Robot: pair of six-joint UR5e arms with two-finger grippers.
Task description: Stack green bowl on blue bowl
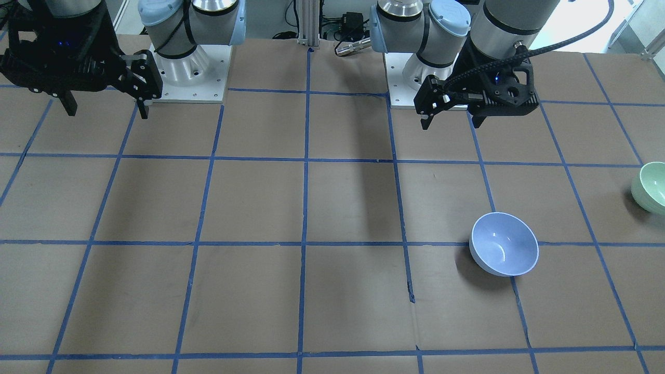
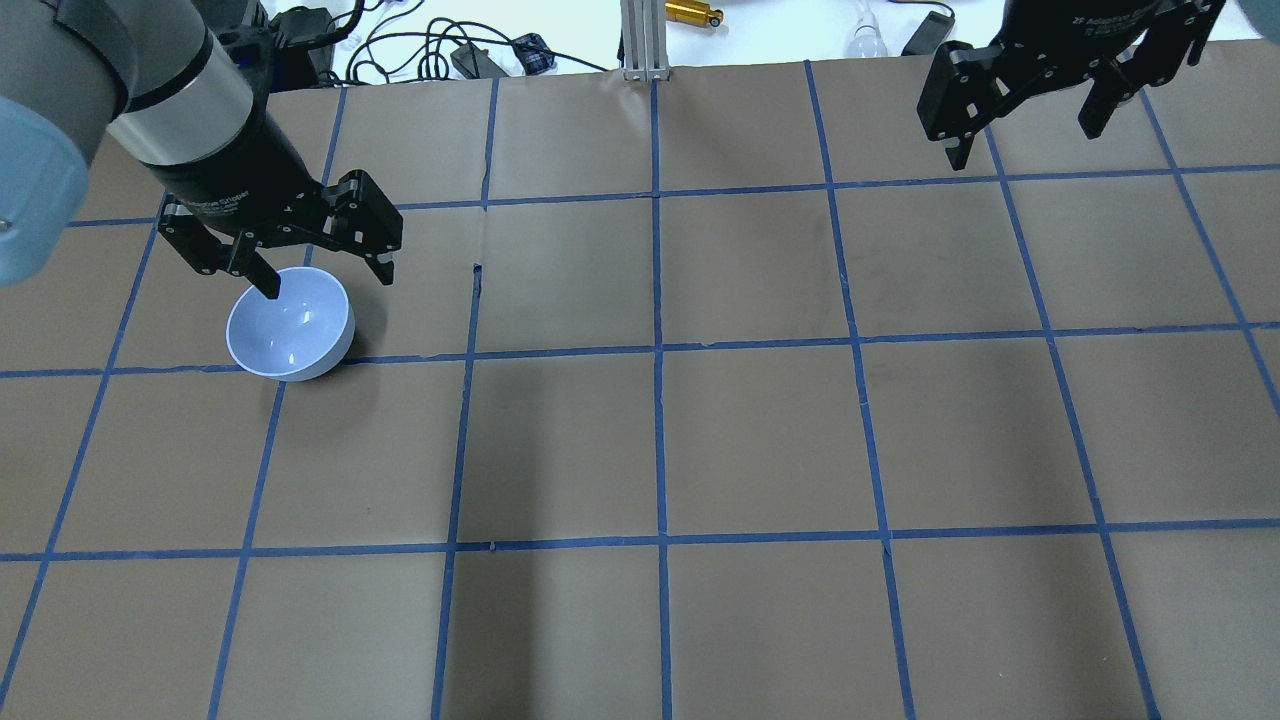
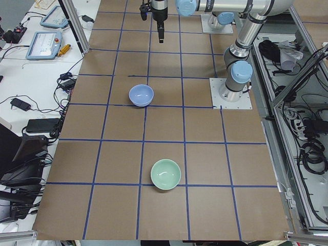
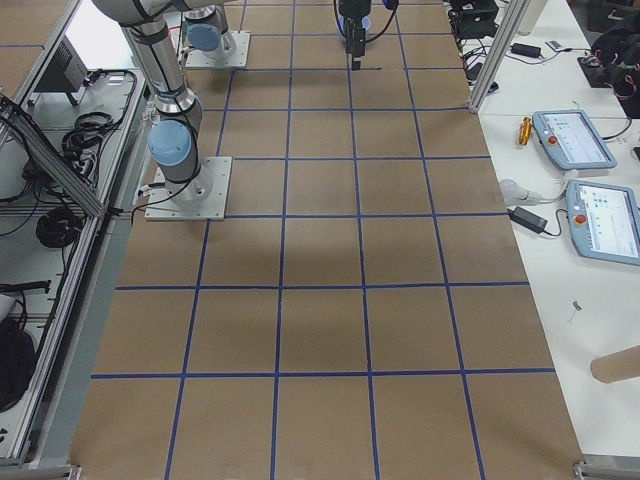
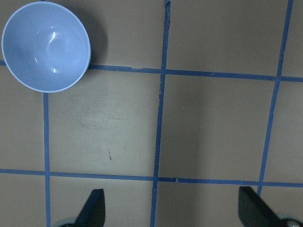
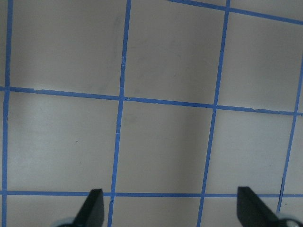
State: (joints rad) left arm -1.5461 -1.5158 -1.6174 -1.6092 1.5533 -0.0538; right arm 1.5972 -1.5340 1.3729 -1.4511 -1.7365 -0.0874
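Note:
The blue bowl stands upright and empty on the table; it also shows in the overhead view, the left side view and the left wrist view. The green bowl stands upright and apart from it, toward the table's left end, outside the overhead view. My left gripper is open and empty, held high above the table near the blue bowl. My right gripper is open and empty, high over the table's other side.
The table is brown paper with a blue tape grid. The two arm bases stand at the robot's edge. Cables and teach pendants lie on side benches beyond the table's far edge.

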